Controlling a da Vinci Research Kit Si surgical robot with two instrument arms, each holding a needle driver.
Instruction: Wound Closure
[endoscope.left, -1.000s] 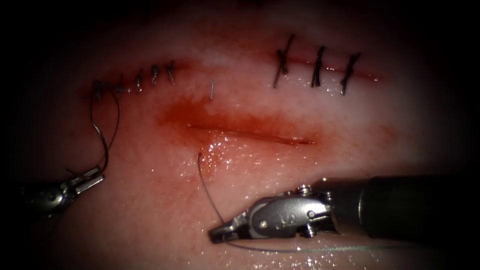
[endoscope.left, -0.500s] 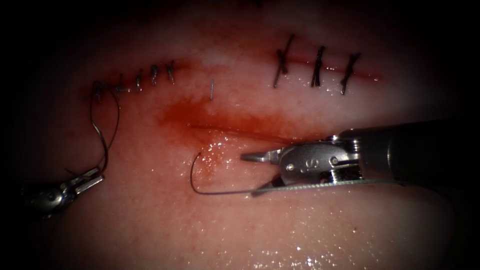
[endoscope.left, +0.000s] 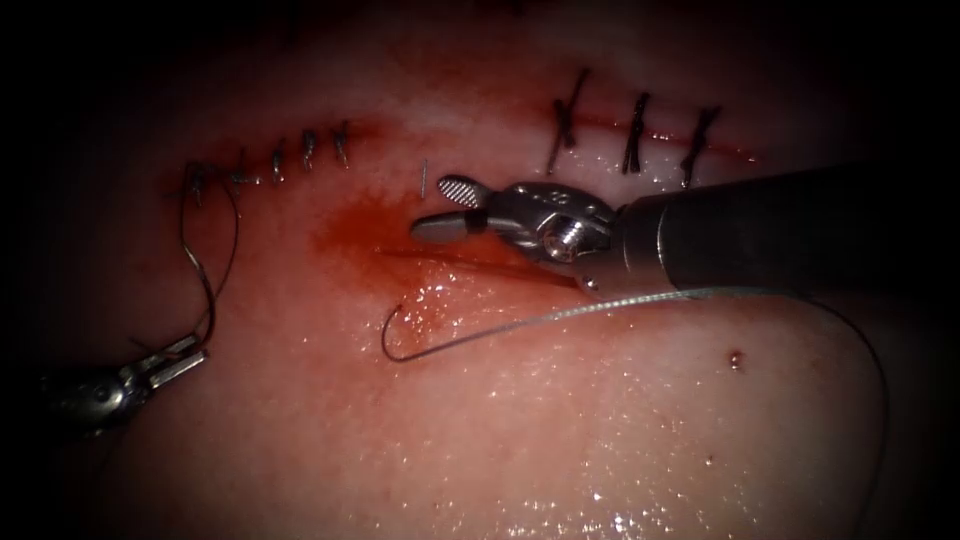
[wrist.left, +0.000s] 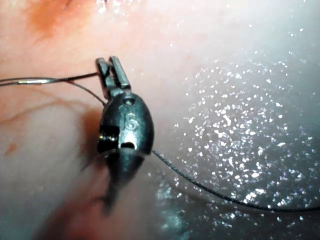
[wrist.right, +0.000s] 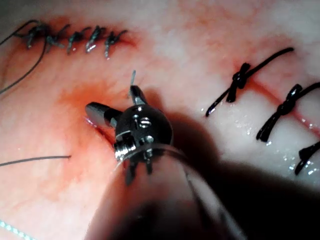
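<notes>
The tissue (endoscope.left: 600, 430) lies wet and glistening under both of my tools. My right tool (endoscope.left: 432, 210) comes in on its dark shaft and hangs just over the cut (endoscope.left: 520, 268). Its jaws are spread apart with nothing between them, which I also see from its wrist camera (wrist.right: 112, 100). My left tool (endoscope.left: 190, 355) sits well apart from it, low on the tissue. Its jaws are pressed together on the curved needle (endoscope.left: 205, 280), and the close view (wrist.left: 112, 67) shows that needle leaving the tips.

Red fluid (endoscope.left: 360, 225) stains the tissue under and ahead of the right tool's jaws. A row of small stitches (endoscope.left: 300, 150) lies above the left tool, where a thin strand loops, and three dark stitches (endoscope.left: 635, 130) lie beyond the right tool's shaft.

The thread (endoscope.left: 560, 312) runs free under the right shaft, curls and enters the tissue below the jaws. The thread's short tail end pokes out just beside the right tool's upper jaw (wrist.right: 132, 79).
</notes>
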